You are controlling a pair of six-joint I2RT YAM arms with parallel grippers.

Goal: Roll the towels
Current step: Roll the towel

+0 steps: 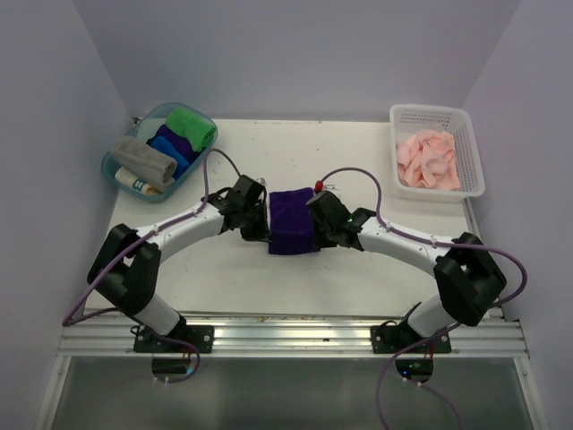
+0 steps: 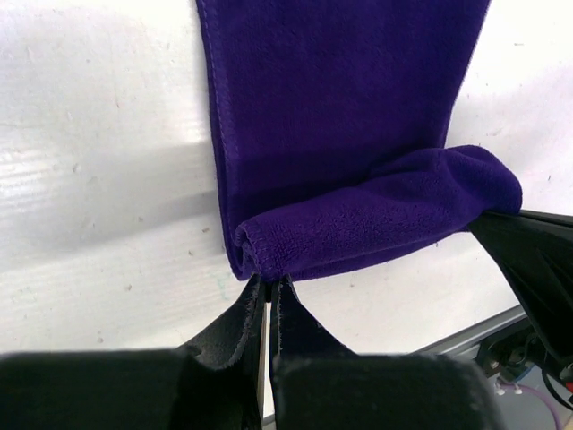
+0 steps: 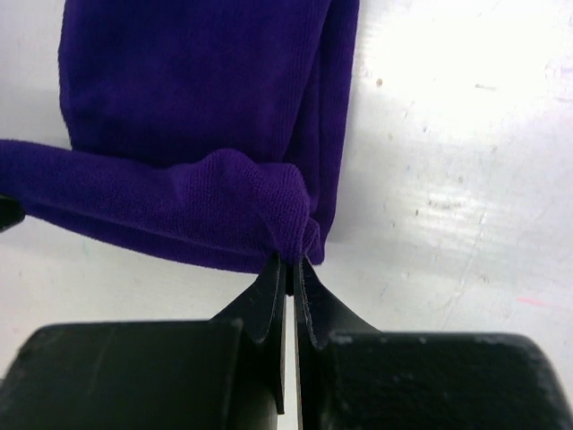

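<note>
one purple towel (image 1: 292, 221), left tool (image 2: 266, 283), right tool (image 3: 291, 266)

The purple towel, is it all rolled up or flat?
Barely rolled: the purple towel has its near edge curled over, pinched at the ends by the left gripper and right gripper; the rest lies flat on the table.
</note>
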